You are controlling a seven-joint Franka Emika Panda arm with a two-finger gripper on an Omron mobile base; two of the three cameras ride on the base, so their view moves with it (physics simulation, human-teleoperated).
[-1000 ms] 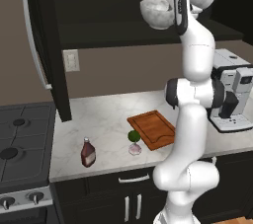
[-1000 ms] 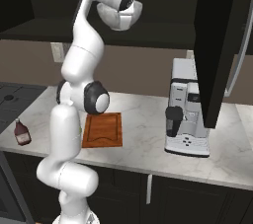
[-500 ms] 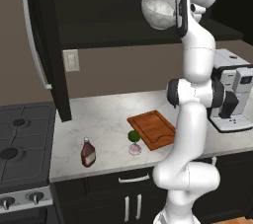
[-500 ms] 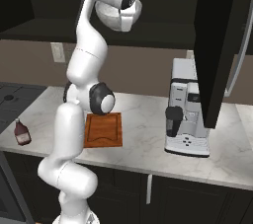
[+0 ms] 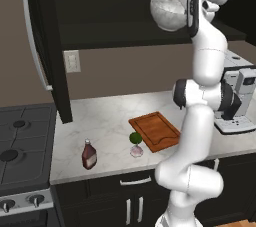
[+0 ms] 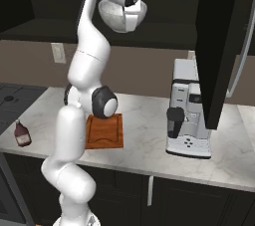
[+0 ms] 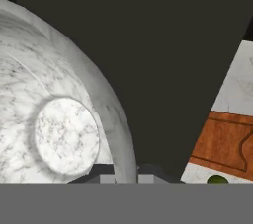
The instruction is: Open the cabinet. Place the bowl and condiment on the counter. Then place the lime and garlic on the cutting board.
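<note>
The black wall cabinet (image 5: 45, 46) stands open, its door swung aside so the shelf can be reached. Below, the marble counter (image 5: 110, 121) carries the cutting board (image 5: 155, 131). High at 1 o'clock, the gripper (image 5: 187, 8) has its jaws pinching the rim of the marbled bowl (image 5: 167, 12), tipped only slightly. The condiment (image 5: 89, 154) stands at 7 o'clock, already set down. The lime (image 5: 135, 137) and garlic (image 5: 136, 151) touch, just off the board.
</note>
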